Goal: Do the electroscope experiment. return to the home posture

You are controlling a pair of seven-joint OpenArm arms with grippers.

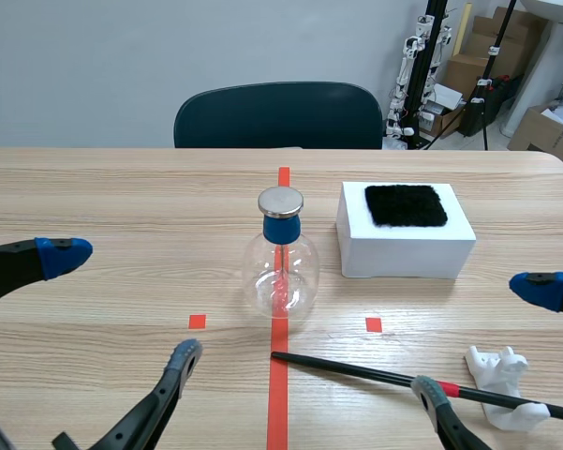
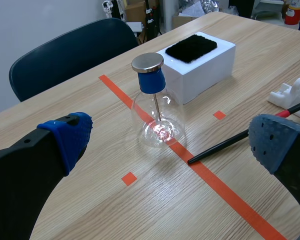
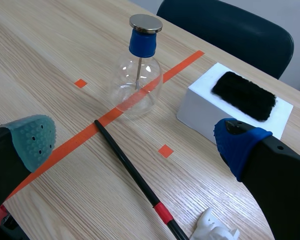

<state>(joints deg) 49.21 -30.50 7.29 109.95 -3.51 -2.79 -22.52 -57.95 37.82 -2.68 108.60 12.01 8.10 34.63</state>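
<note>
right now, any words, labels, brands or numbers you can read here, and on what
No text can be read in any view.
The flask, white box, black rod and white holder show no print.
The cardboard boxes behind the table: any markings are too small to read.

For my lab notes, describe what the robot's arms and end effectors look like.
Black throughout, except the tips. The left end effector and right end effector each have two thick fingers, one tipped with a bright blue pad, the other with a greyish dotted pad.
</note>
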